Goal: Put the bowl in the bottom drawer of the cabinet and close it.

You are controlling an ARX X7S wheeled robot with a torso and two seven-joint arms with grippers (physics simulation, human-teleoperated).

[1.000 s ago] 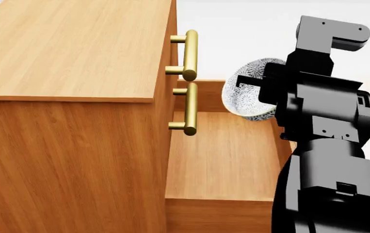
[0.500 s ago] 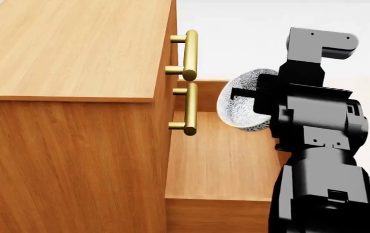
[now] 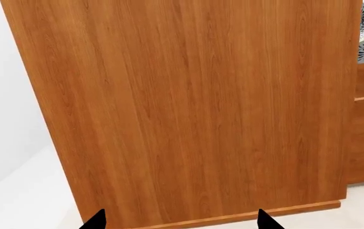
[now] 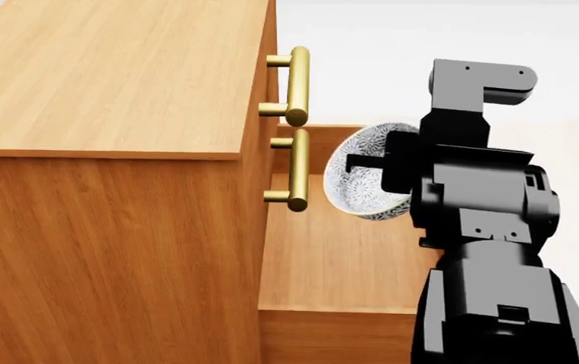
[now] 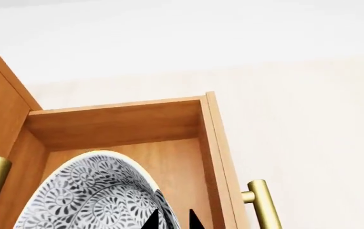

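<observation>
— Over the pulled-out drawer, what is the right tool (image 5: 172, 220) doing?

— Its two black fingertips are pinched on the rim of the bowl (image 4: 365, 182), one inside and one outside, so it is clamped on the bowl. From the head view a dark finger lies across the bowl's inner face.

— How does the bowl sit?

— Tipped on edge, off the wood. Its round mouth faces sideways toward the cabinet (image 4: 117, 152), so its axis runs roughly level rather than upright. The bowl is smooth glazed white, covered inside with fine grey-blue scrolling flowers, and has a thin pale rim.

— And where is it relative to the bottom drawer (image 4: 345, 250)?

— Held above the open box, near the drawer's far end, just beside the brass bar handles (image 4: 297, 87) of the two upper drawers. The drawer is a plain orange-brown wooden box with straight walls and a flat grained floor; in the right wrist view its own brass bar handle (image 5: 265, 205) stands on the outer front face.

— The left tool (image 3: 178, 222)?

— Only two dark tips show at the frame's edge, set apart with nothing between them, facing the cabinet's flat wood-grain side panel near its base strip. A sliver of the bowl peeks past the panel's edge. Pale floor (image 3: 16, 200) lies beneath.
</observation>
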